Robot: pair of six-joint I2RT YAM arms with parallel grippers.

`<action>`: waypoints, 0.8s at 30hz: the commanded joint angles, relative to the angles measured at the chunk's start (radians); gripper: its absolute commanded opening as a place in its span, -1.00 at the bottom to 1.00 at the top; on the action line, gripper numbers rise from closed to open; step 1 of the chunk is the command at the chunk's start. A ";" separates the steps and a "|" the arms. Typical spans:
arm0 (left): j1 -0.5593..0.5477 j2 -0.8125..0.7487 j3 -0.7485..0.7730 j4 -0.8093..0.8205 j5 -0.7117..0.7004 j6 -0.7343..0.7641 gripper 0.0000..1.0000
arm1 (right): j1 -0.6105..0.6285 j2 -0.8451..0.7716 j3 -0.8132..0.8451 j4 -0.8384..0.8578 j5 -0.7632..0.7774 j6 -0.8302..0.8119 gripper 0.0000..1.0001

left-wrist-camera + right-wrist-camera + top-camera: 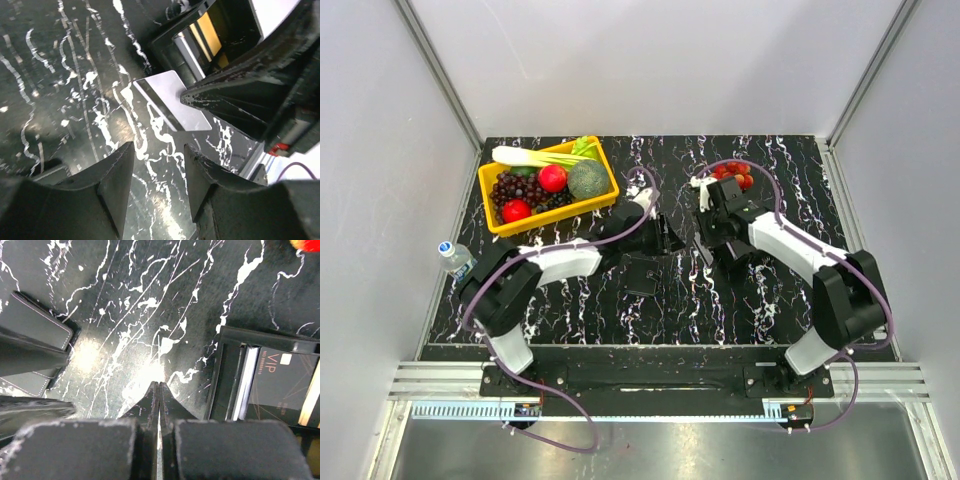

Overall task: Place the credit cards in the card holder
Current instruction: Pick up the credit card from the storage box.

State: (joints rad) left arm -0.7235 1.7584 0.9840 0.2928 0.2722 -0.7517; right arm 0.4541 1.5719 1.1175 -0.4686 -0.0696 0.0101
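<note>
Silver with a dark stripe, one credit card (167, 102) is sitting low over the marbled black surface (60, 100); whether it is touching the surface I cannot tell. The right end effector (159, 390), pressed together, appears to be pinching this card by one edge. The left end effector (159, 155) is standing spread with nothing between its fingers, at six o'clock of the card in its own wrist view. By my reading the task is sitting at an early or middle stage: one card is out of storage, and none is showing in the card holder (40, 325). That holder is lying flat at nine o'clock of the right end effector, apart from it. A black tray (222, 375) at three o'clock is holding more credit cards, a black VIP card (280, 385) and gold cards (210, 32), all waiting to be moved. At ten o'clock of the surface a yellow basket (560, 212) is carrying grapes, red fruit, broccoli and a leek.
</note>
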 commanded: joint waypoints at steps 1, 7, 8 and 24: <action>0.001 -0.105 -0.060 -0.047 -0.149 0.055 -0.03 | 0.026 0.042 0.010 0.015 0.022 0.013 -1.00; 0.018 -0.189 -0.129 -0.081 -0.215 0.078 -0.03 | 0.058 0.092 0.002 0.036 0.065 0.018 -1.00; 0.021 -0.204 -0.136 -0.089 -0.232 0.080 -0.03 | 0.063 0.100 -0.001 0.038 0.065 0.018 -1.00; 0.062 -0.284 -0.180 -0.112 -0.269 0.095 -0.01 | 0.090 0.125 -0.044 0.054 0.089 0.018 -0.92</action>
State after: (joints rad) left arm -0.6636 1.5085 0.8085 0.1558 0.0261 -0.6693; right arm 0.5274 1.6833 1.1007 -0.4286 -0.0227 0.0242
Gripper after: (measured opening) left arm 0.494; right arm 0.041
